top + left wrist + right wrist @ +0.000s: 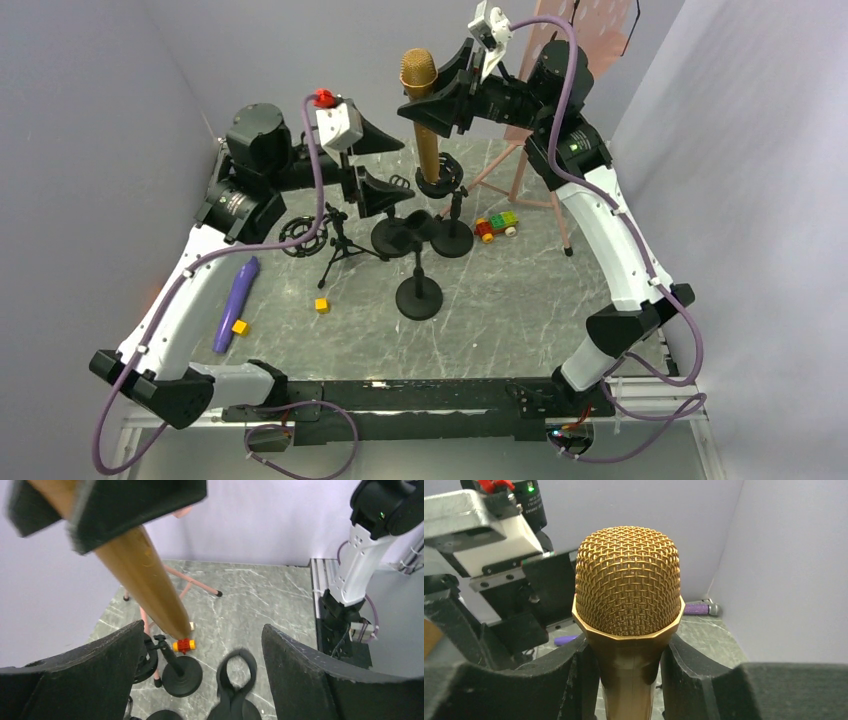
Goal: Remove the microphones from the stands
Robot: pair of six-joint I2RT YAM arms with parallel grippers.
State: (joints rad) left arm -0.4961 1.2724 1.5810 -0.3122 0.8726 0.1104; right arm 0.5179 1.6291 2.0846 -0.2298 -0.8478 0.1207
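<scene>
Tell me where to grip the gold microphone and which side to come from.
Take the gold microphone by its handle just under the mesh head, coming in level from the right, as the right gripper does. It stands nearly upright and tapers downward; the head's wider collar above the fingers should stop it slipping.

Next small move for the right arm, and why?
Probably hold the right hand still while the left hand closes on the microphone's tail, then let go. It is shut on the gold mesh-headed microphone just under the head. In the left wrist view the tail looks clear of the black stand clip but close to it, and the left hand is open, holding nothing.
</scene>
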